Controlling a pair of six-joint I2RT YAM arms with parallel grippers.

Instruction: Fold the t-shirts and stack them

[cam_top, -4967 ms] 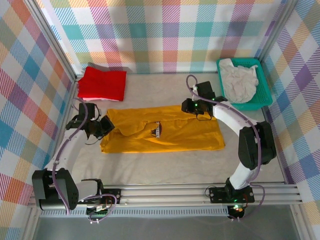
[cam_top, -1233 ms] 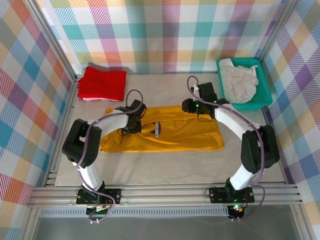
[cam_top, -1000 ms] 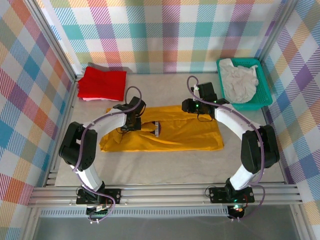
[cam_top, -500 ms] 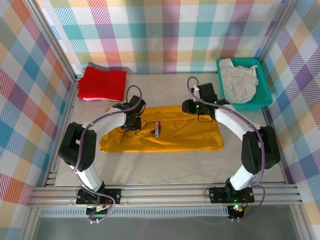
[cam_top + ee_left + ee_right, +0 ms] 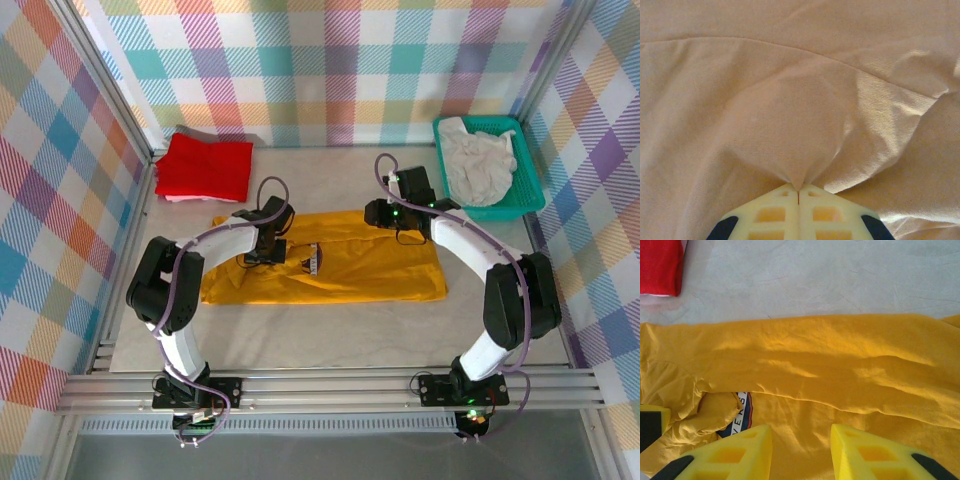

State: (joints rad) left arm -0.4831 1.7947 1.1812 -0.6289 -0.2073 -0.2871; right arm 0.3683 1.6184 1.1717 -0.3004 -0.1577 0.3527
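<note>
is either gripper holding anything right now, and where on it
The left gripper pinches a small tuft of the yellow shirt, on its top layer beside the logo. The right gripper is open over the shirt, holding nothing.

Bright, even light from above lights the overhead view, casting only faint, soft shadows on the pale surface. The left wrist view is washed out, the yellow t-shirt faded to peach with glare on its right-hand folds. The right wrist view is crisp and saturated, its folds softly shaded.
</note>
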